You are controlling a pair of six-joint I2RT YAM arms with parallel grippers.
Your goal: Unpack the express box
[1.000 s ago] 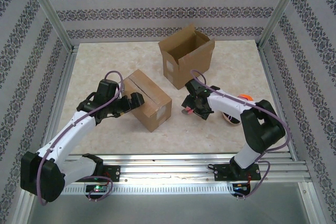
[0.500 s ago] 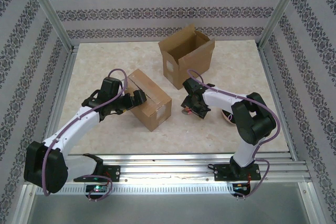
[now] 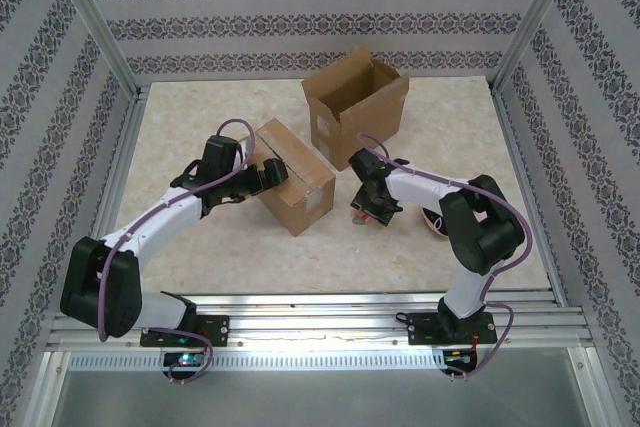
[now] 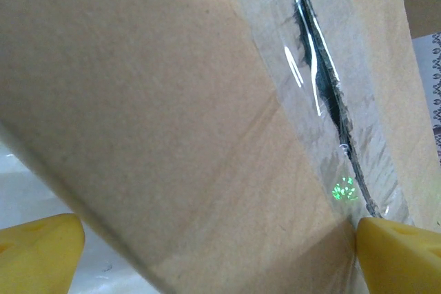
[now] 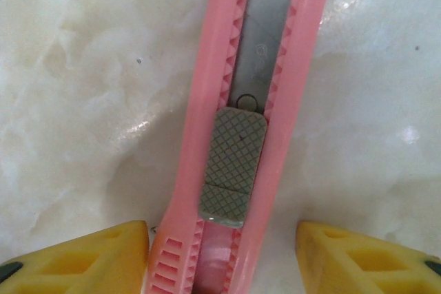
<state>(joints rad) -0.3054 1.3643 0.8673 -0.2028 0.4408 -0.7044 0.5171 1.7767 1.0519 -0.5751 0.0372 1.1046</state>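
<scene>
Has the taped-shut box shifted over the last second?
Yes. The taped box has slid away from the arm bases and slightly right, narrowing its gap to the open box, which stayed put.

Left gripper (image 3: 270,175) touches the closed box (image 3: 300,187).

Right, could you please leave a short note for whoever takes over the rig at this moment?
Left claw: open, straddling a corner of the taped box.
Right claw: open, one finger on either side of the pink utility knife, which lies flat on the table; not yet clamped.
Done: the tape seam looks slit, at least in part.
Left: open the taped box and empty it. A second box stands open behind it.
</scene>
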